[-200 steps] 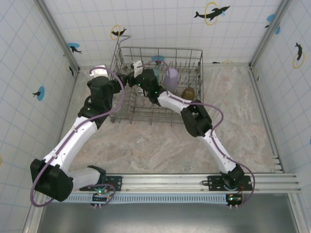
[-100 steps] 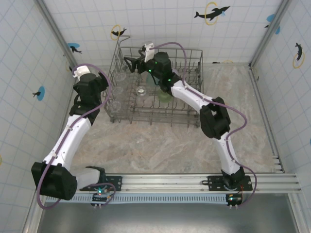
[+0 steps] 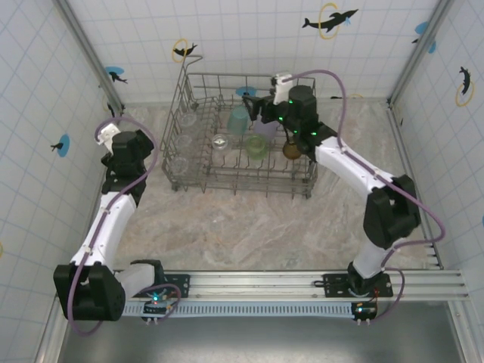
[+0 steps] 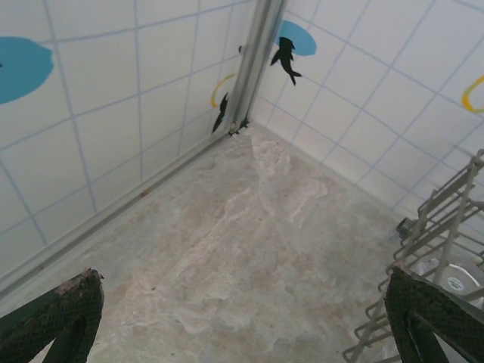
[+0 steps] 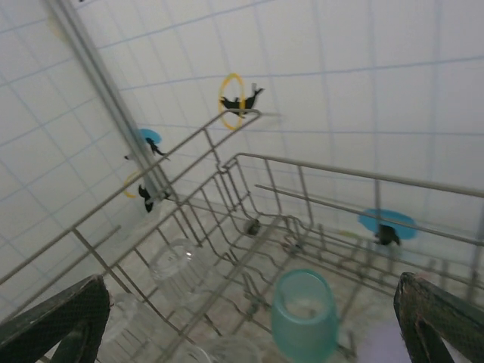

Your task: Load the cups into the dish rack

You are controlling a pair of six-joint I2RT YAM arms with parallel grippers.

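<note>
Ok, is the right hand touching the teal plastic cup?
Apart. The right wrist view shows the teal plastic cup beyond the open right hand, with gaps on both sides.

Left arm (image 3: pixel 113 215): rises from its base at the near left, links running almost straight toward the far left, wrist bent at the far end.
Left tool (image 4: pixel 240 278): jaws spread wide, nothing between them; dark mesh-textured fingers (image 4: pixel 60 314) sit at the two lower corners of the wrist view.
Right arm (image 3: pixel 355 170): elbow folded out at the right side, forearm stretched far and leftward.
Right tool (image 5: pixel 251 281): jaws wide apart, holding nothing; its dark fingers sit at both lower corners of its wrist view.
</note>
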